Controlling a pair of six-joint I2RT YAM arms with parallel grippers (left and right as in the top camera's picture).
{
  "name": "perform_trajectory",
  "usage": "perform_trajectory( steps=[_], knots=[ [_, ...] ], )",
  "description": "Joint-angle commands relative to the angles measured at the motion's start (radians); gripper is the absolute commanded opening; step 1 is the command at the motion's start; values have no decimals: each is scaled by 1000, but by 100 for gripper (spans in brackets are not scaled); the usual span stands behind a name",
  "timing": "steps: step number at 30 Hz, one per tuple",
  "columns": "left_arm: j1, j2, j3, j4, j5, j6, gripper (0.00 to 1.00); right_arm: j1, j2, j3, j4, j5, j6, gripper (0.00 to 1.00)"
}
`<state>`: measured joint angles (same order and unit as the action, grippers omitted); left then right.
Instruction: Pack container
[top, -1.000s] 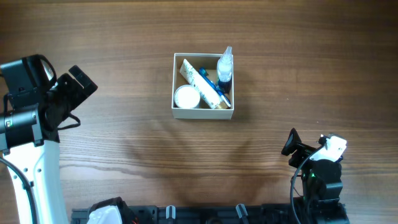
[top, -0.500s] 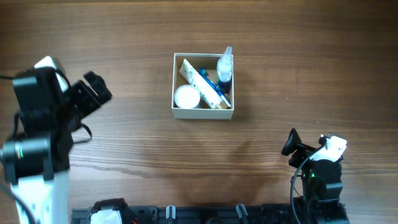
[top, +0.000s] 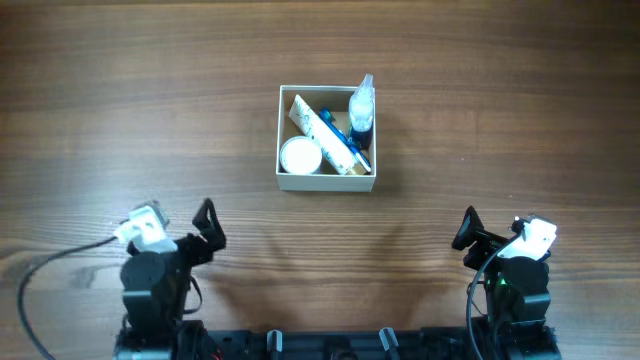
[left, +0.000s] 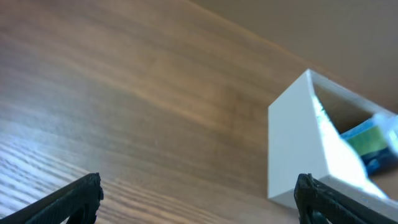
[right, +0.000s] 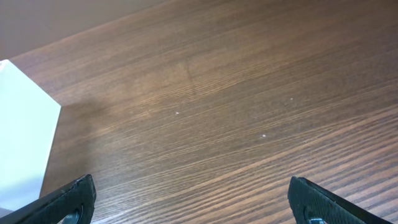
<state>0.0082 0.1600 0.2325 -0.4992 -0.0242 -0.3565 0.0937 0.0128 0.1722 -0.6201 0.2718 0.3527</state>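
The container (top: 284, 138), a square white-walled box with a tan inside, sits at the table's middle back. It holds a round white jar (top: 300, 156), a cream tube (top: 326, 133) lying slantwise, and a clear spray bottle with dark liquid (top: 361, 108) at its right wall. My left gripper (top: 207, 226) is open and empty at the front left, well apart from the box. My right gripper (top: 466, 229) is open and empty at the front right. The left wrist view shows the box's white wall (left: 292, 149); the right wrist view shows its corner (right: 25, 137).
The wooden table (top: 500, 120) surrounds the box with nothing else lying on it. A black rail (top: 330, 345) runs along the front edge between the two arm bases.
My left arm has swung from the far left side down to the front edge, ending low with its gripper pointing towards the box. The right arm and the box have not moved.
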Motion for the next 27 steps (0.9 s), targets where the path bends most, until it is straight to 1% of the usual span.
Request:
perform_trajectory(
  steps=[1,6,27],
  knots=[
    [-5,-106,-74,13,16,9,100,-3,-9,-3,2,-5,-10,100],
    [-5,-156,-95,14,-3,10,100,-3,-9,-3,2,-5,-10,100],
    [-5,-157,-95,14,-3,9,100,-3,-8,-3,2,-5,-11,100]
  ],
)
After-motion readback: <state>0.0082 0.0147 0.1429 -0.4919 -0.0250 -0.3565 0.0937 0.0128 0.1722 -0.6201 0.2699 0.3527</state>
